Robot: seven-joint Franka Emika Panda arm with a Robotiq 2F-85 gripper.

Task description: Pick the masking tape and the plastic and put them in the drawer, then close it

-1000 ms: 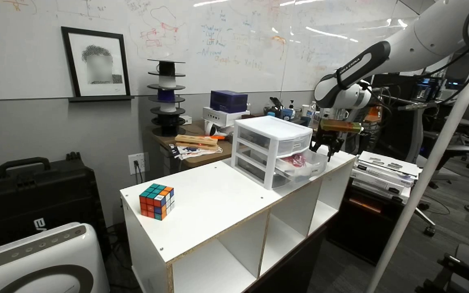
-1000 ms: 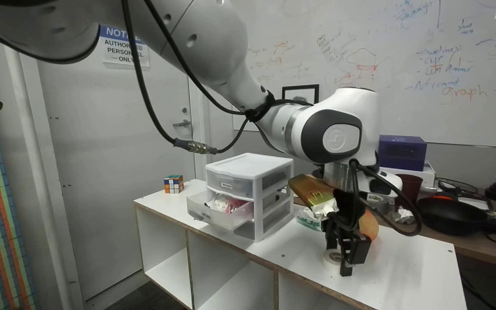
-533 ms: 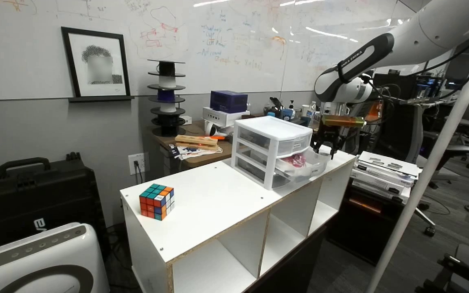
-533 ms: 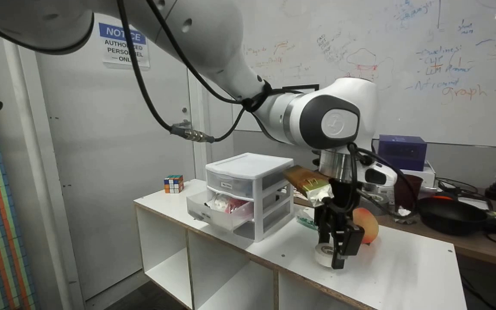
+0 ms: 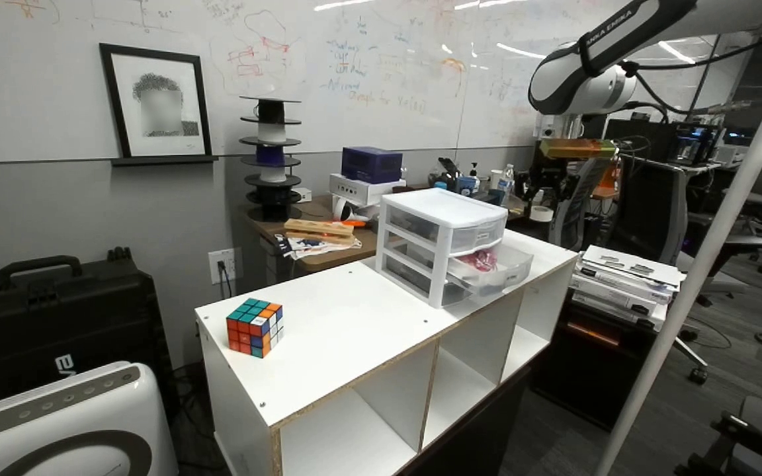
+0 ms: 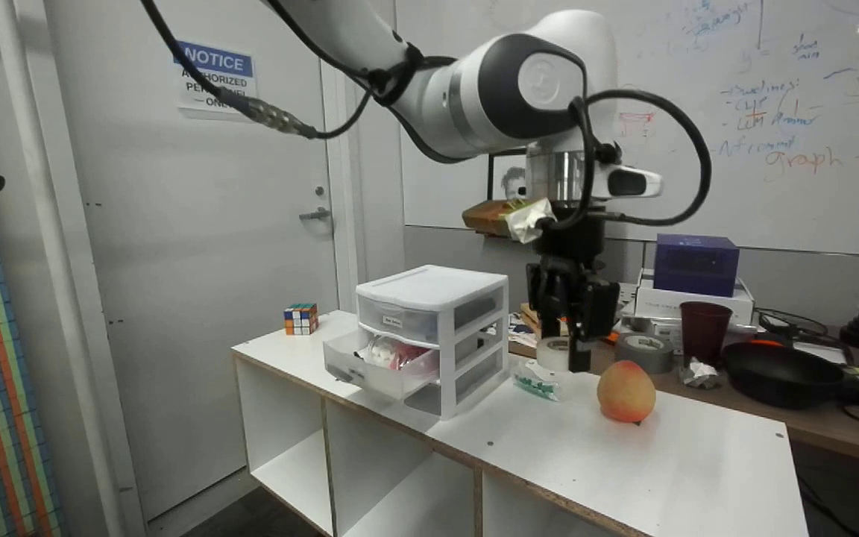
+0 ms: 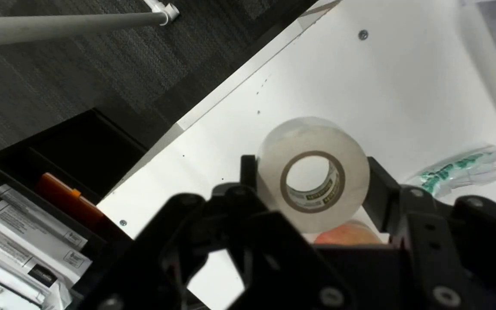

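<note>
The fingers (image 7: 383, 196) clamp the tape (image 7: 312, 137) by its outer sides above the shelf (image 6: 519, 455), where the plastic (image 6: 537, 382) lies beside the drawer unit (image 6: 433, 287), its middle drawer (image 6: 373, 378) pulled out.

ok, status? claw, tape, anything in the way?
Claw gripping tape, held above shelf. Middle drawer open; pink bundle inside might crowd tape. Plastic bag on shelf.
</note>
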